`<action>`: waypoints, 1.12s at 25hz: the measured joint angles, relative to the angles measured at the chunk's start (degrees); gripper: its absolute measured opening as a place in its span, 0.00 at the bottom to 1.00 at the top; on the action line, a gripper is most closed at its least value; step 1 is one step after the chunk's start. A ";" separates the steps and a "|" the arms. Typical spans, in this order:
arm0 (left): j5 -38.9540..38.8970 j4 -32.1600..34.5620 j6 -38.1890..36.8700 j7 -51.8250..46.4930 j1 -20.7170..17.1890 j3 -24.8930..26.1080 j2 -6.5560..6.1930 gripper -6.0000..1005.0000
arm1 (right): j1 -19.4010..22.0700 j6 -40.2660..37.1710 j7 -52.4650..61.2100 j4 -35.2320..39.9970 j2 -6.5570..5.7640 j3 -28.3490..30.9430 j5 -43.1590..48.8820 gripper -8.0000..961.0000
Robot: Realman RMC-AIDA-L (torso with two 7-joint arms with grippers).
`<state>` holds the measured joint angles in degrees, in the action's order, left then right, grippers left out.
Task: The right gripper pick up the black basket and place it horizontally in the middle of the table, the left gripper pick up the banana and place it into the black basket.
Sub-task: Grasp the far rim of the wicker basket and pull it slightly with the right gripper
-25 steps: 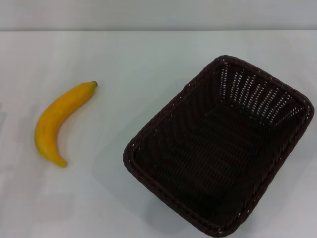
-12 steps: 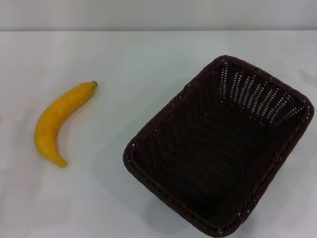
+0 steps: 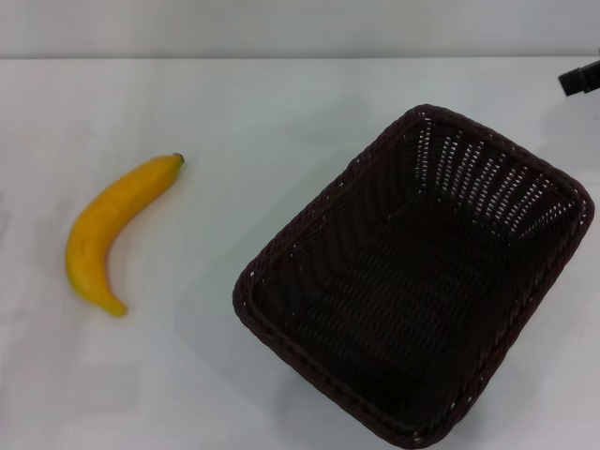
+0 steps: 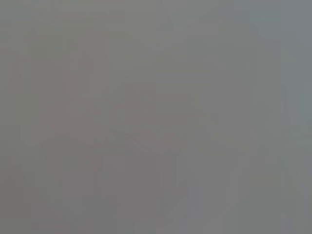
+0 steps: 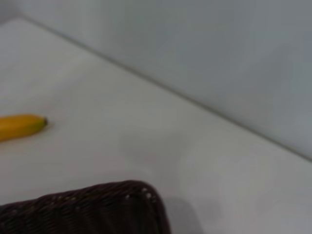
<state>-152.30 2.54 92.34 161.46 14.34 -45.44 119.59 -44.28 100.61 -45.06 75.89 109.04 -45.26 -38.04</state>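
The black basket (image 3: 417, 277) sits empty and at an angle on the right half of the white table (image 3: 253, 112); one of its corners also shows in the right wrist view (image 5: 97, 209). The banana (image 3: 111, 228) lies on the table at the left, stem tip pointing to the far side; its stem end also shows in the right wrist view (image 5: 22, 126). A black tip of the right gripper (image 3: 581, 77) pokes in at the far right edge, beyond the basket and apart from it. The left gripper is out of view; its wrist view shows only a plain grey blur.
A pale wall (image 3: 300, 28) runs along the table's far edge. Bare white tabletop lies between the banana and the basket and along the far side.
The right gripper's black tip has come into the head view at the far right edge. The basket and the banana have not moved.
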 joint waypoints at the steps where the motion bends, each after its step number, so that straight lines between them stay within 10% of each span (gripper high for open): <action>1: 0.00 0.00 -0.01 -0.02 0.05 0.00 0.00 0.86 | -0.82 0.84 0.69 -0.07 -0.07 -0.38 0.67 0.84; 12: -1.57 -0.43 -0.05 -0.10 -1.01 0.10 -0.10 0.86 | -11.99 1.24 6.09 -10.16 4.52 -5.96 16.11 0.83; 28: -1.69 -0.28 -0.15 -0.08 -0.28 0.08 -0.24 0.86 | -19.21 -7.81 7.40 -27.69 5.54 -12.88 20.06 0.81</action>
<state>-153.99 2.26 92.19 161.39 14.06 -45.35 119.35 -63.49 92.80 -37.67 48.20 114.57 -58.14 -17.99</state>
